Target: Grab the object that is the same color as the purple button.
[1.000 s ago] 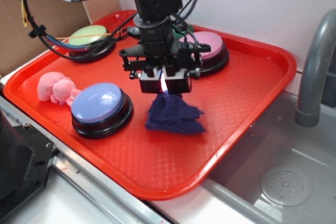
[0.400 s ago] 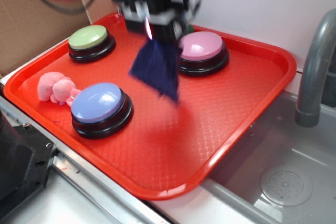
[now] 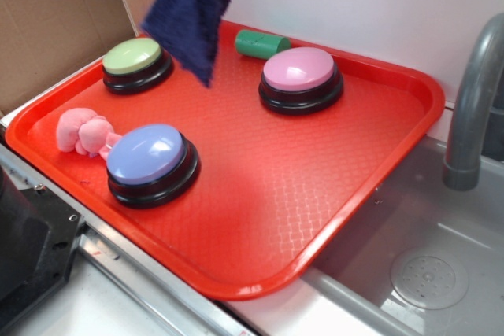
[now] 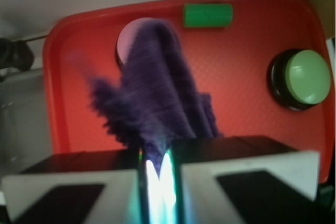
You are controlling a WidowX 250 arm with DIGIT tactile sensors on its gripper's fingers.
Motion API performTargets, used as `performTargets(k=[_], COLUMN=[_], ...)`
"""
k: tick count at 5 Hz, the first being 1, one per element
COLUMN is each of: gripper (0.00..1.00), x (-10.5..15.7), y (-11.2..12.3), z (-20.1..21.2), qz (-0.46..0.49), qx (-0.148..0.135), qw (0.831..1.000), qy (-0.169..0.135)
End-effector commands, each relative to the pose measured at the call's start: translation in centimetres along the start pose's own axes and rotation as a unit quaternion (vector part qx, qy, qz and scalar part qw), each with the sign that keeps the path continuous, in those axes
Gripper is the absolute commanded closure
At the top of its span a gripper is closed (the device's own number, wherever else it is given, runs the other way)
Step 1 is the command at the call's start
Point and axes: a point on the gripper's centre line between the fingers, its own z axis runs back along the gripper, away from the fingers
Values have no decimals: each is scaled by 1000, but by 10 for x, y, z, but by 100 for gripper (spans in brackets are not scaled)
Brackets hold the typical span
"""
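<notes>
Gripper state: my gripper (image 4: 157, 174) is pinched nearly closed on a bunched fold of the rag (image 3: 187, 13); only a thin glowing seam shows between the jaws in the wrist view.

Where the rag is: it hangs straight below me, clear of the red tray (image 3: 394, 108), its loose point dangling free in the air.

Colour match: its dark navy-purple is, I judge, the nearest match to the purple button (image 3: 150, 161), which sits well below me and off to the side.

Weight: very light, by my reading; it droops from a single pinch.

Stiffness: limp and soft, draping in folds, so it will sway with any quick motion.

Surface: fuzzy terry pile, which should grip well and not slide out.

Fragility: none to speak of; squeezing cannot harm it.

Where to hold: a gathered ridge near an edge, as I have it, so several layers sit between the jaws.

Beneath me: the pink-topped button (image 4: 128, 40) is partly hidden behind the hanging cloth; the green cylinder (image 4: 208, 15) lies beyond it.
</notes>
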Motion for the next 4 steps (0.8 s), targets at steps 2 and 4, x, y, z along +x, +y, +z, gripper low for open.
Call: performTargets(k=[2, 4], gripper=[100, 100], x=[7, 0], y=[89, 109], z=[30, 25], qz=[19, 52], qx=[7, -7], qw=[999, 998], qy=[-42, -32])
